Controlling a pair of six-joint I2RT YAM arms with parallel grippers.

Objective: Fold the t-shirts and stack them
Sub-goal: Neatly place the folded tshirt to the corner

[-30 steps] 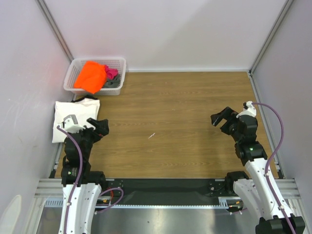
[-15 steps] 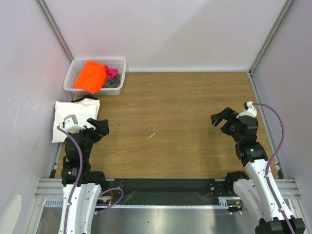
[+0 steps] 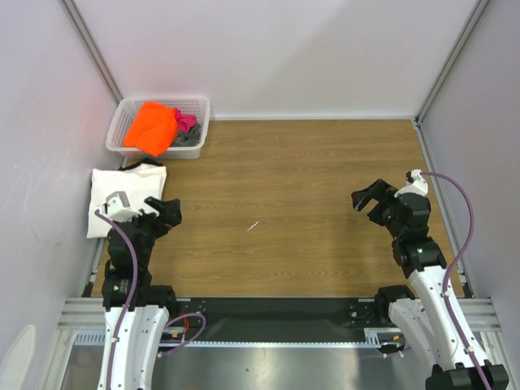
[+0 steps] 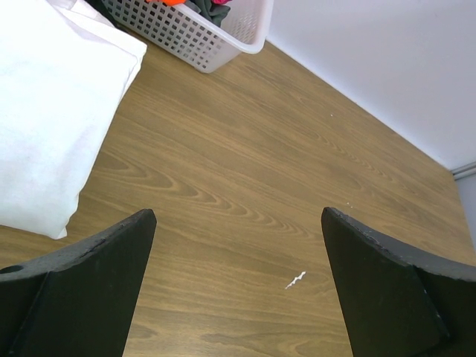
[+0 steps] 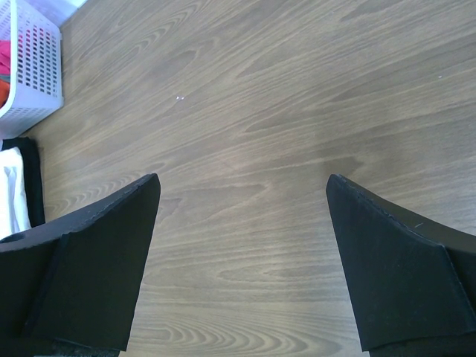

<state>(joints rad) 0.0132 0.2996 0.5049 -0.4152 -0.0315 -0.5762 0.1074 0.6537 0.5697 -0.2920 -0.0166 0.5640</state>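
Wood-grain desk (image 3: 292, 179) spreads under both arms. Each pair of fingers hangs spread wide with nothing between them: the left fingers (image 4: 82, 290) at the near left, just beside the folded white tee (image 3: 114, 185), the right fingers (image 5: 82, 268) over bare wood at the near right. Further out, the far-left basket (image 3: 201, 104) holds an orange tee (image 3: 152, 126), a pink tee (image 3: 187, 122) and a grey tee (image 3: 188, 140). These are probably light, limp and floppy, so pinching the orange tee's topmost fold should lift it free

An orange cloth t-shirt (image 3: 152, 127) and a pink cloth t-shirt (image 3: 186, 122) are noted; the folded cloth t-shirt (image 3: 110, 183) and lattice plastic basket (image 3: 197, 104) are coloured white. The wooden table (image 3: 309, 195) is grained brown.
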